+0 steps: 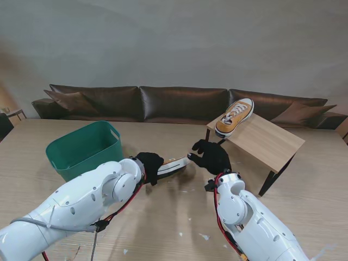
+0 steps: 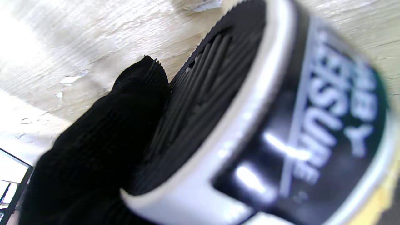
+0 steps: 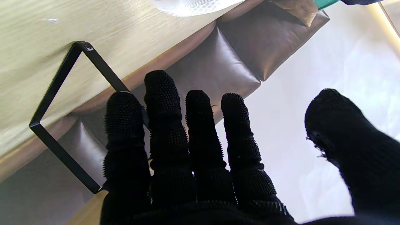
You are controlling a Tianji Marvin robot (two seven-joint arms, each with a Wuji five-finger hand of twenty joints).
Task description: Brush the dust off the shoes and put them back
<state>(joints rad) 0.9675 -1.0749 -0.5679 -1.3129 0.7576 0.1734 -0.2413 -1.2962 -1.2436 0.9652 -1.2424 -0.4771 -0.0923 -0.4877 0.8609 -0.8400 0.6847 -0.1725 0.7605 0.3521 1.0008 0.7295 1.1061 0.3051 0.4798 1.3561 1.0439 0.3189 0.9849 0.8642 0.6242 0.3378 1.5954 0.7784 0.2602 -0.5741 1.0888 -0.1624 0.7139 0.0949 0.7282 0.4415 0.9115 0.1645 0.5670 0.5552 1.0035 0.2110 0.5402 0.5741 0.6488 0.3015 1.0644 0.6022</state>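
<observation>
A brown sofa [image 1: 163, 103] is running along the wall behind a wide wooden counter [image 1: 163, 217]. A green bin [image 1: 84, 148] is sitting on the counter at about ten o'clock from the centre. At two o'clock a small stand [image 1: 266, 138] on black legs is carrying a yellow shoe [image 1: 234, 117], which is resting heel toward the robot. The left hand [image 1: 149, 166], gloved in black, is clenching a second shoe [image 1: 173, 165] just above the counter; the wrist view is showing its dark ribbed sole [image 2: 203, 103] and white rim against a finger [image 2: 125, 125]. The right hand [image 1: 212, 156] is hovering just right of that shoe's toe, its fingers [image 3: 162, 103] released and spread, gripping nothing. White specks [image 1: 204, 236] are dotting the counter nearer to me.
</observation>
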